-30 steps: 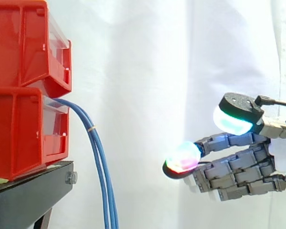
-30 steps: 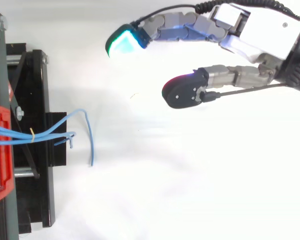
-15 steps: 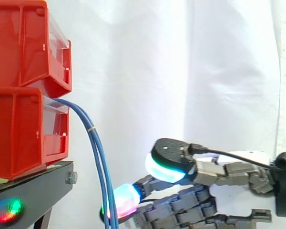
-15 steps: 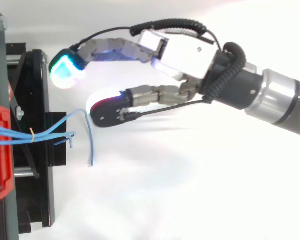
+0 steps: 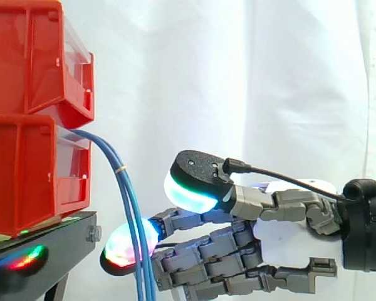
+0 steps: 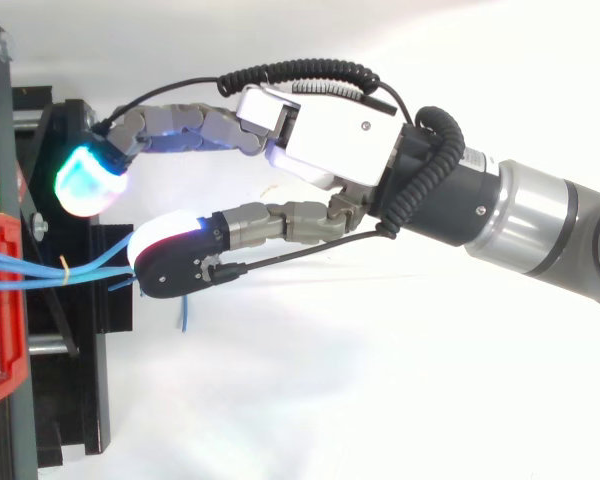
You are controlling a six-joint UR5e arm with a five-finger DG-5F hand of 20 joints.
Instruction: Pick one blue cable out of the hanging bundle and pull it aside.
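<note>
A bundle of thin blue cables (image 5: 129, 210) comes out of the lower red bin (image 5: 25, 175) and hangs down past the black stand (image 5: 47, 251); a small yellow tie (image 5: 120, 168) binds it. From above, the blue cables (image 6: 90, 268) fan out to loose ends by the stand. My hand (image 5: 282, 241) reaches in from the right, open, with its fingers stretched toward the bundle. One glowing fingertip (image 5: 126, 246) sits just behind the cables. In the top view, the hand (image 6: 330, 135) has one dark pad (image 6: 175, 268) over the cable ends and a cyan pad (image 6: 85, 182) farther left.
A second red bin (image 5: 31, 63) is stacked on the lower one. The black stand (image 6: 70, 330) runs along the left edge in the top view. A white curtain hangs behind, and the white floor spreads to the right of the stand.
The hand has moved left and slightly lower, from well clear of the bundle to right at it. Its fingertip now lies behind the cables. The cables hang as before.
</note>
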